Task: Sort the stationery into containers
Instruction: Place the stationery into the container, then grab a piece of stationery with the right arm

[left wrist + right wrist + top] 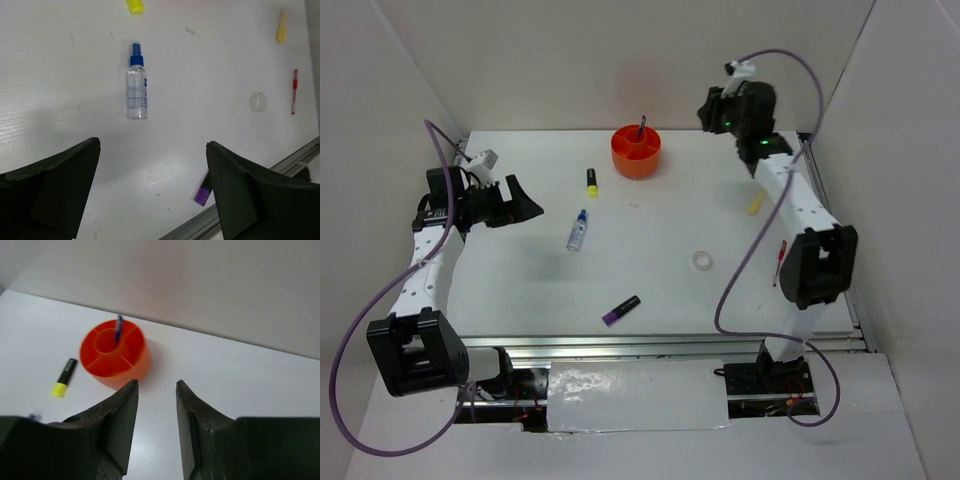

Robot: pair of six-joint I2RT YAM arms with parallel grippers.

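Observation:
The round orange organiser [636, 150] stands at the back of the table with a blue pen [642, 126] upright in its middle cup. On the table lie a yellow highlighter [591, 181], a clear blue-capped bottle [578, 230], a purple highlighter [621, 310], a tape ring [702, 260] and a pale yellow stick [756, 203]. My left gripper [525, 205] hangs wide open at the left, above and short of the bottle [137, 85]. My right gripper [156, 384] is raised to the right of the organiser [116, 355], its jaws apart and empty.
A red pen [779, 262] lies beside the right arm near the table's right edge. White walls close in the table at the back and both sides. A metal rail [240, 220] runs along the near edge.

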